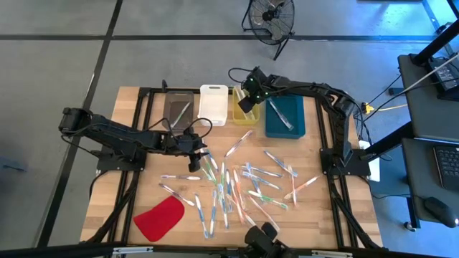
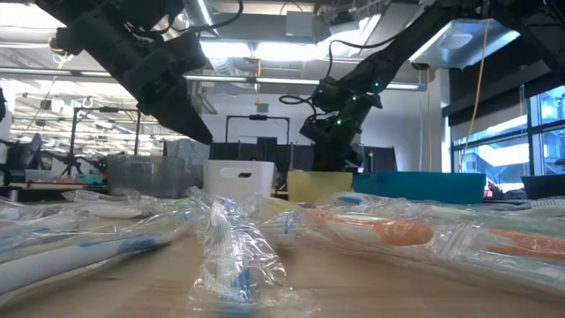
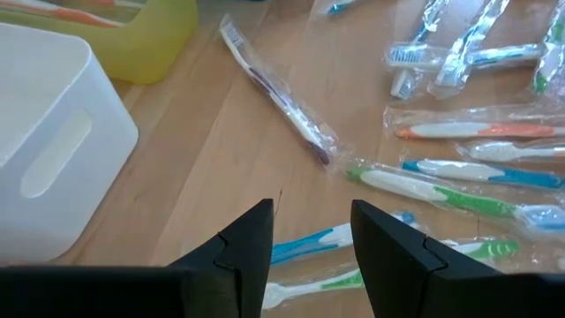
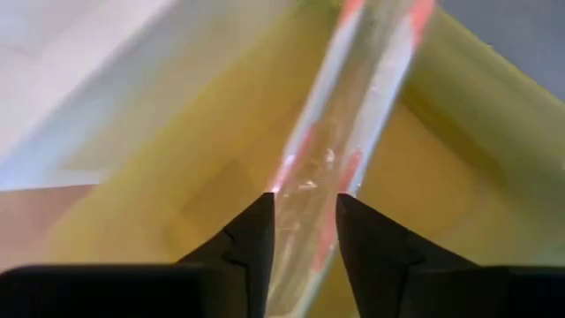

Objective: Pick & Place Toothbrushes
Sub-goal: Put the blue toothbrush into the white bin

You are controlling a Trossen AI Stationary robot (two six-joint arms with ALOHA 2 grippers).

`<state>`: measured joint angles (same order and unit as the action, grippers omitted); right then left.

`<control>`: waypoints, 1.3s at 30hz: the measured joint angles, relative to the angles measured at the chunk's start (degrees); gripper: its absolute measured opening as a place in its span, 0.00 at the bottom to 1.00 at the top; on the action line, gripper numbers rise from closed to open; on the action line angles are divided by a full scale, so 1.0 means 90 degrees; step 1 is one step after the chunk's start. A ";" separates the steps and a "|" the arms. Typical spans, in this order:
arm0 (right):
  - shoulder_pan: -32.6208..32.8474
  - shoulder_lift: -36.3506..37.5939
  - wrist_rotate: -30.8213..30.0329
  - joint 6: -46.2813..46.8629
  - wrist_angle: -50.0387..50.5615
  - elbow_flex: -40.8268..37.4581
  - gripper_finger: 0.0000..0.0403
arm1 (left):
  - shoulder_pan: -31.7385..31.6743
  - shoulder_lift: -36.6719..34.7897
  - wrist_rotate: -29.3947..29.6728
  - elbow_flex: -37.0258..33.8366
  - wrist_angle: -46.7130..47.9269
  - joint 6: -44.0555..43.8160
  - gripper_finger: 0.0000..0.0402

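Right gripper (image 4: pixel 303 237) over small yellow plastic bin (image 1: pixel 242 115), fingers opening, empty, above wrapped orange-and-white toothbrushes (image 4: pixel 353 115); long axes run straight ahead of claw, in bin. Left gripper (image 3: pixel 311 243) spread, empty, hovers nearer scattered wrapped toothbrushes (image 1: pixel 244 186) in front of bin on pale wooden tabletop (image 1: pixel 323 215). Grey concrete floor (image 1: pixel 57 57) around.

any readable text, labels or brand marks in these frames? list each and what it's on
None can be read.
Toothbrushes: their clear wrappers show no legible print in any view.
White bin, yellow bin, blue bin, red piece: plain, no marks seen.
Room behind the table in the low view: no legible signs.
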<state>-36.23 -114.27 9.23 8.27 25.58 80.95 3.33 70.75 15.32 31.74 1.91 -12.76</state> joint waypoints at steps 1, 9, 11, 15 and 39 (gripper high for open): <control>-0.0014 0.0063 0.0119 -0.0006 0.0012 0.0000 0.33 | 0.0000 0.0000 -0.0001 0.0001 0.0025 0.0000 0.37; 0.0082 0.0742 0.0244 -0.0513 0.0607 0.0002 0.37 | 0.0000 0.0001 -0.0007 0.0001 0.0235 0.0001 0.37; 0.0180 0.0869 0.0244 -0.0652 0.0760 0.0002 0.37 | 0.0000 0.0001 -0.0073 0.0001 0.0280 0.0062 0.37; 0.0448 0.1059 0.0245 -0.0838 0.0997 0.0002 0.34 | 0.0000 0.0001 -0.0413 0.0001 0.0290 0.0503 0.37; 0.1471 0.1533 0.0194 -0.0981 0.1153 -0.0812 0.15 | 0.0923 0.0001 -0.1961 0.0001 0.0353 0.1111 0.58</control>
<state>-22.98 -100.47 10.98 -0.56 35.96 73.64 11.64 70.76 -2.33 31.75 5.09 -2.76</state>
